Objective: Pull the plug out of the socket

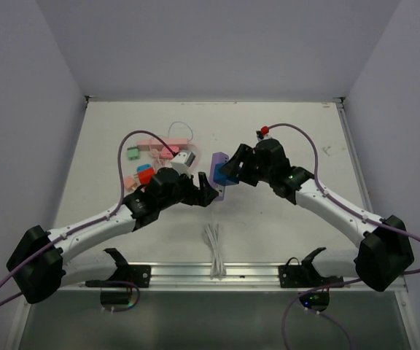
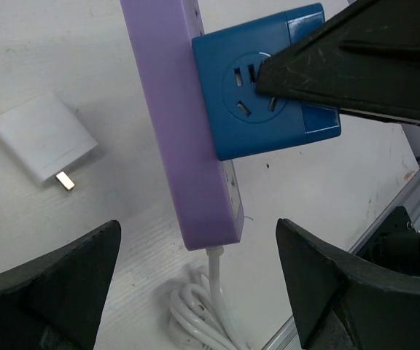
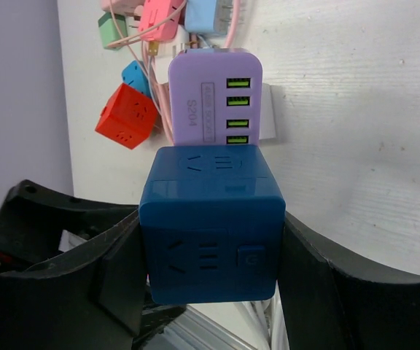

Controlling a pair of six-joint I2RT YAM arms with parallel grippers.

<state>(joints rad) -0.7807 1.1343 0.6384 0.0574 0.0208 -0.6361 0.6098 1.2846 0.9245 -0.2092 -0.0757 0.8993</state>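
A purple power strip (image 1: 218, 162) is held up above mid-table with a blue cube plug (image 1: 229, 177) seated in its side. My right gripper (image 1: 236, 168) is shut on the blue cube; in the right wrist view both fingers press its sides (image 3: 210, 244), and the purple strip (image 3: 214, 98) stands behind it. My left gripper (image 1: 210, 191) is open. In the left wrist view its fingers (image 2: 49, 284) stand wide on either side of the strip's near end (image 2: 195, 168), not touching it. The blue cube (image 2: 243, 109) and a right finger (image 2: 356, 65) show there too.
The strip's white cable (image 1: 212, 255) lies coiled toward the front rail (image 1: 217, 271). A white charger (image 2: 44, 138) lies left of the strip. A cluster of pink, green, red and blue adapters (image 1: 152, 157) with a pink cord sits at the back left.
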